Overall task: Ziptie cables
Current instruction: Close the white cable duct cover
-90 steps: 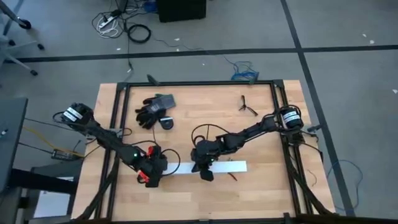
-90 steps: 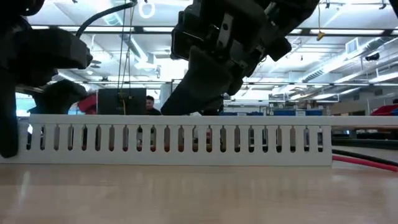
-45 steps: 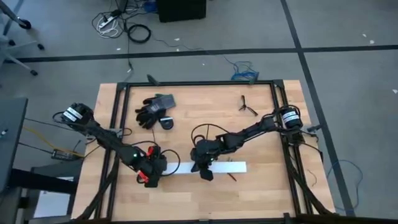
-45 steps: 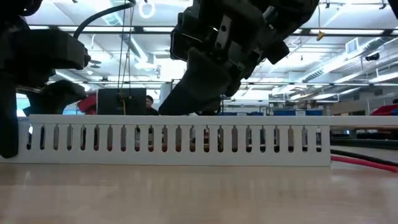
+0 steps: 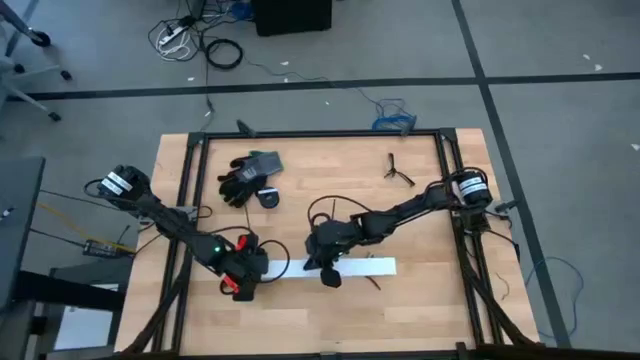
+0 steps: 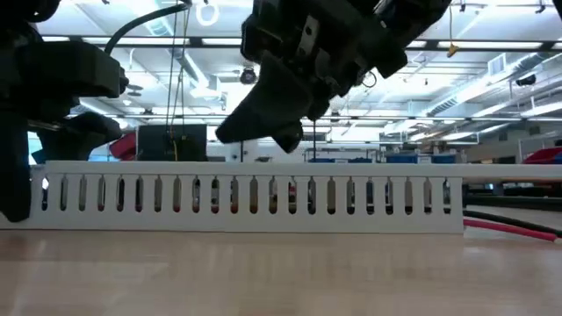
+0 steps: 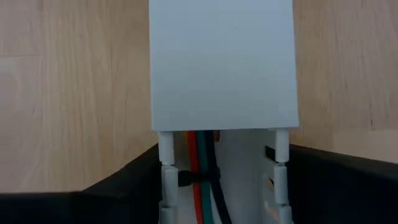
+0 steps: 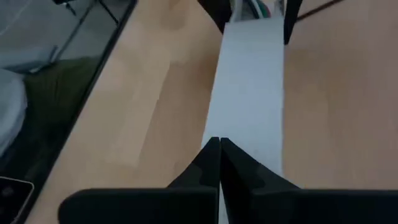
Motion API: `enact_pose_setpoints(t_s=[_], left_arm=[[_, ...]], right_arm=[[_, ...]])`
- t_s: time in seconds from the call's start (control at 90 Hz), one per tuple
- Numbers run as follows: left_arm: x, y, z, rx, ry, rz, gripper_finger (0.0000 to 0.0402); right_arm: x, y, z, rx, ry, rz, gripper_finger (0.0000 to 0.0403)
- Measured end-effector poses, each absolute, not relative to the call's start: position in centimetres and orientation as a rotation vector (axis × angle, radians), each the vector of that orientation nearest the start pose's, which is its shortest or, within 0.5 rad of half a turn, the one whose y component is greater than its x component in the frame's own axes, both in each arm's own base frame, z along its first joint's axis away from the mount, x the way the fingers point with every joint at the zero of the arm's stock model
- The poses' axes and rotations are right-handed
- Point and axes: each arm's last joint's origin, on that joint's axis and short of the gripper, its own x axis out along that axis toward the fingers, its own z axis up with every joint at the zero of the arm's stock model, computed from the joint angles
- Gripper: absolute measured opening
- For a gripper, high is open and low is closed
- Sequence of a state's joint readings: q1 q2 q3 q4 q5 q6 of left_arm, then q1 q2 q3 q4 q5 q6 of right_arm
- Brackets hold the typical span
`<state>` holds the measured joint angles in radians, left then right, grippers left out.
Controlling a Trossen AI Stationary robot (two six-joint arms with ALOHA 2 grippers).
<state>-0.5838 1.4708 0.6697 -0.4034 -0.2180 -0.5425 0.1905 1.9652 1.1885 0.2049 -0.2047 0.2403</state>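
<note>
Left gripper (image 5: 248, 276) clamps the white channel's (image 5: 365, 267) left end; cables (image 7: 204, 177) lie inside that end; right gripper (image 8: 219, 155) pinched closed, empty, just above the channel's covered middle.

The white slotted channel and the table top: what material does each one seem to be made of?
The white channel looks like moulded plastic with a smooth matte finish: its colour is even and its side slots are thin and regular. The table top looks like light wood, perhaps butcher-block or laminate: the left wrist view shows grain lines and plank seams.
</note>
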Motion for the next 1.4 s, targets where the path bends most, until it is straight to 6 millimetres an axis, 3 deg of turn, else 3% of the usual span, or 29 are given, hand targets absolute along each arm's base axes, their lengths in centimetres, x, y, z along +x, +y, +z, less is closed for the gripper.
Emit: enact_pose_setpoints(t_s=[0.433, 0.789, 0.989, 1.4], left_arm=[[20.5, -12.8, 14.2, -0.022, 1.144, -0.002, 0.024], [20.5, -12.8, 14.2, -0.023, 1.142, -0.004, 0.0239], [20.6, -12.8, 14.2, -0.016, 1.141, -0.01, 0.024], [20.5, -12.9, 15.1, 0.012, 1.222, -0.044, 0.0311]], right_arm=[[40.1, 9.2, 15.7, 0.221, 0.762, 0.23, 0.0], [41.7, 8.0, 13.2, 0.272, 0.714, 0.291, 0.0], [41.8, 7.6, 13.5, 0.277, 0.703, 0.301, 0.0], [41.6, 7.9, 13.2, 0.28, 0.73, 0.31, 0.0]])
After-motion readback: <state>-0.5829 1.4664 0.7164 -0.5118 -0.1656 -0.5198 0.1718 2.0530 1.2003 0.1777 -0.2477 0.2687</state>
